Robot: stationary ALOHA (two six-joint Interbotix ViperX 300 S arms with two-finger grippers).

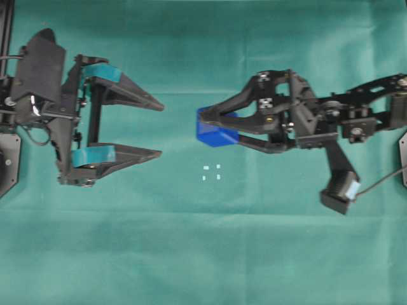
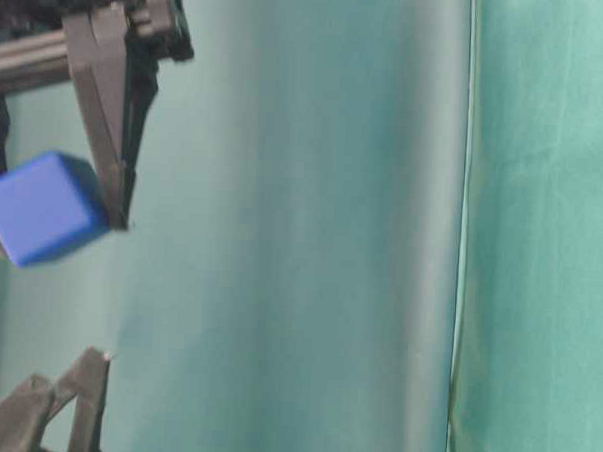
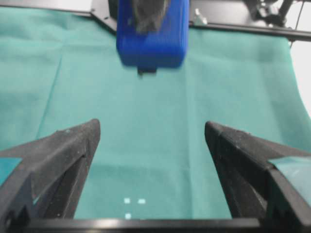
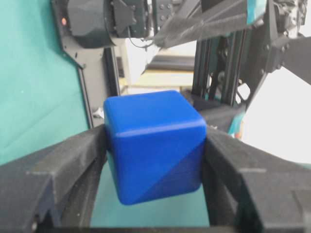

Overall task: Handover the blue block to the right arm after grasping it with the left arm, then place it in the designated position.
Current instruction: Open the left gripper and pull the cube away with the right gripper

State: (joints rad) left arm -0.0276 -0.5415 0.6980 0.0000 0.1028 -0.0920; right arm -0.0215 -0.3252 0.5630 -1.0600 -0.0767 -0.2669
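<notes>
Green cloth is spread everywhere; blue block is pinched by the right gripper, left gripper is spread wide. White marks are only caught overhead and in the left wrist view.

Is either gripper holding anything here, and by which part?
The right gripper holds the blue block, fingers clamped on two opposite side faces. The left gripper is open and empty.

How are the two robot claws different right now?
The left tool has teal tape on its fingers; the right tool is plain black. The left tool is wide open and empty; the right tool is shut on the blue block. Both have long pointed black fingers.
</notes>
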